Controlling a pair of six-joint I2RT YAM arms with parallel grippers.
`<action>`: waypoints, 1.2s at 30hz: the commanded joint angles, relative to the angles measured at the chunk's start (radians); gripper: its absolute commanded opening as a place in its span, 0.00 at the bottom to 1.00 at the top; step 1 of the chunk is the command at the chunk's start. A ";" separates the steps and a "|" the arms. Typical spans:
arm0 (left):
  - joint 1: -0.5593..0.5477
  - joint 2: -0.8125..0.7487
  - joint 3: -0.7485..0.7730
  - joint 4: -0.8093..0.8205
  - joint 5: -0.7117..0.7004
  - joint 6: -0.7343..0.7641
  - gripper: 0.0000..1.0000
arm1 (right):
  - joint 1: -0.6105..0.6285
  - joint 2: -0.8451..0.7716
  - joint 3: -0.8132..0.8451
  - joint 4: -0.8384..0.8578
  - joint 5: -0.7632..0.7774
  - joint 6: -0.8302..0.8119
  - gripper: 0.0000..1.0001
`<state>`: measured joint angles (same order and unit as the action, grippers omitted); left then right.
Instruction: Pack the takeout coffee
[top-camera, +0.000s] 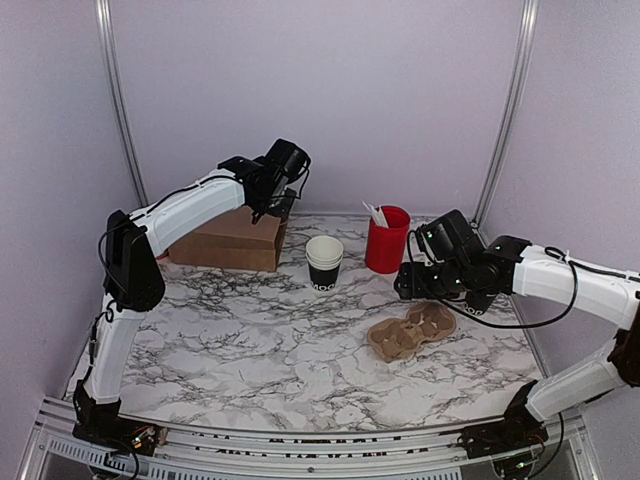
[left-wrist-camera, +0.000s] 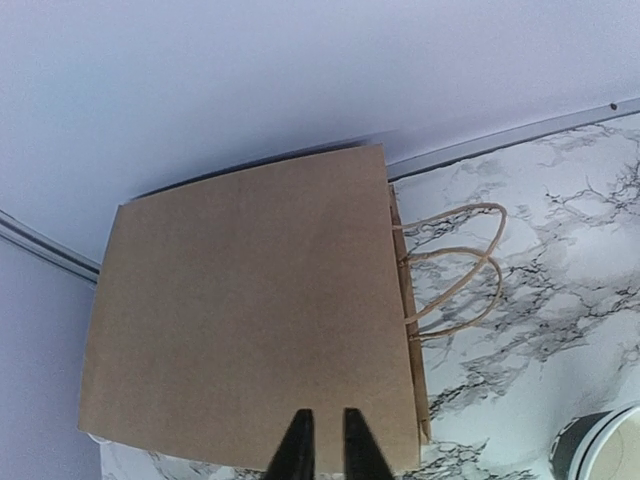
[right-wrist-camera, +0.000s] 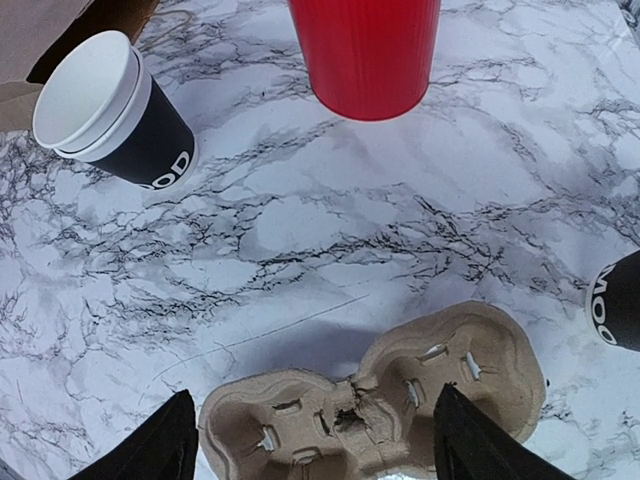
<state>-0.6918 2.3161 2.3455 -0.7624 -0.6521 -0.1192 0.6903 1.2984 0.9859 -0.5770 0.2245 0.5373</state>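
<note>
The takeout coffee (right-wrist-camera: 618, 300) shows only as a black cup side with white lettering at the right edge of the right wrist view; its lid is out of frame, and the right arm partly hides it in the top view. My right gripper (right-wrist-camera: 310, 400) (top-camera: 412, 285) hangs open just above a brown pulp cup carrier (right-wrist-camera: 380, 400) (top-camera: 410, 332), its fingers wide apart with nothing between them. My left gripper (left-wrist-camera: 328, 440) (top-camera: 278, 208) is raised over a brown paper bag (left-wrist-camera: 250, 310) (top-camera: 232, 240) lying flat at the back left. Its fingers are almost together, holding nothing.
A stack of lidless black cups with white rims (top-camera: 324, 262) (right-wrist-camera: 110, 110) stands mid-table. A red cup (top-camera: 387, 240) (right-wrist-camera: 365, 55) holding utensils is behind the carrier. The bag's twine handles (left-wrist-camera: 460, 265) lie toward the cups. Walls close in at the back and sides.
</note>
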 joint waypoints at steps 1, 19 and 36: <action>0.005 0.025 -0.004 -0.004 0.073 -0.021 0.34 | -0.006 0.015 0.028 0.021 -0.014 -0.016 0.79; 0.041 0.270 0.120 0.022 -0.070 -0.029 0.87 | -0.006 0.031 0.047 0.002 -0.026 -0.019 0.79; 0.038 0.239 0.113 0.058 -0.141 0.020 0.20 | -0.007 0.047 0.054 0.009 -0.031 -0.016 0.79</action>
<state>-0.6544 2.5763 2.4390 -0.7094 -0.7876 -0.0948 0.6903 1.3373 0.9924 -0.5774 0.1951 0.5240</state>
